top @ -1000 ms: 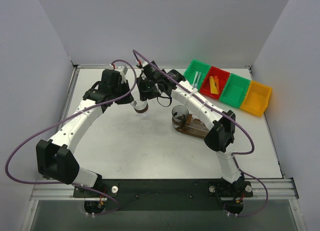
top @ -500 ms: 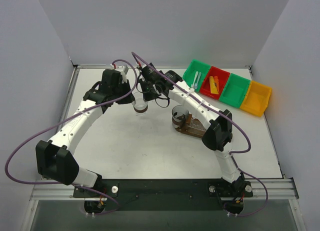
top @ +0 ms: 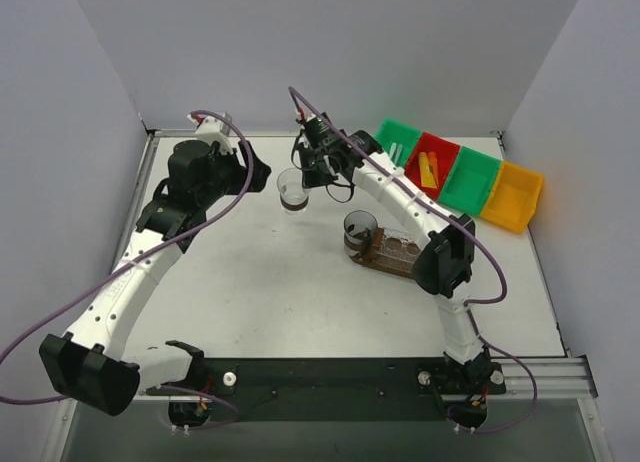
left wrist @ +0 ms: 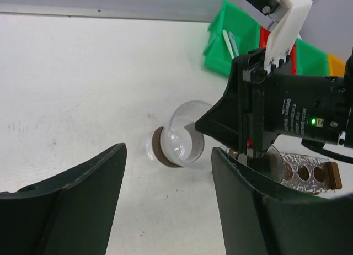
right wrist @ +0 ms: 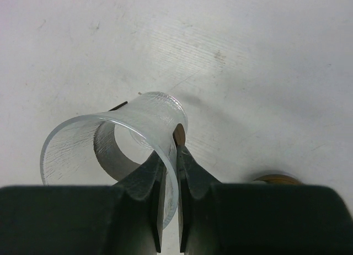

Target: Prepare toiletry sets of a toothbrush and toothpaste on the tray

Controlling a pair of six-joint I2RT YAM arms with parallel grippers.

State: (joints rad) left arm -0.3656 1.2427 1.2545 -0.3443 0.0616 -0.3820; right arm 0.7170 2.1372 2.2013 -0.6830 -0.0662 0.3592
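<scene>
The desk is left bare across the centre and lower left of the top view, and is closed in by walls at left, back and right. The bins are lined along the upper right, with toothbrushes seen in the leftmost green one and toothpaste in the red one. The tray is placed right of centre, beside the right arm's elbow, and a second cup is stood at its left end. The cup is held tilted at upper centre, well apart from the tray. The right gripper is closed tight on one thin wall of it, near the rim. The left gripper is spread wide with nothing held, and the cup is seen just ahead of it.

Risks, as judged:
- The cup may be swung or slipped in so narrow a pinch, or its wall cracked.
- The second cup may be knocked over when the cup is brought in, since the free tray room is small and right beside it.
- A gripper clash may be caused by their closeness. Room for the left one is best found toward the lower left.
</scene>
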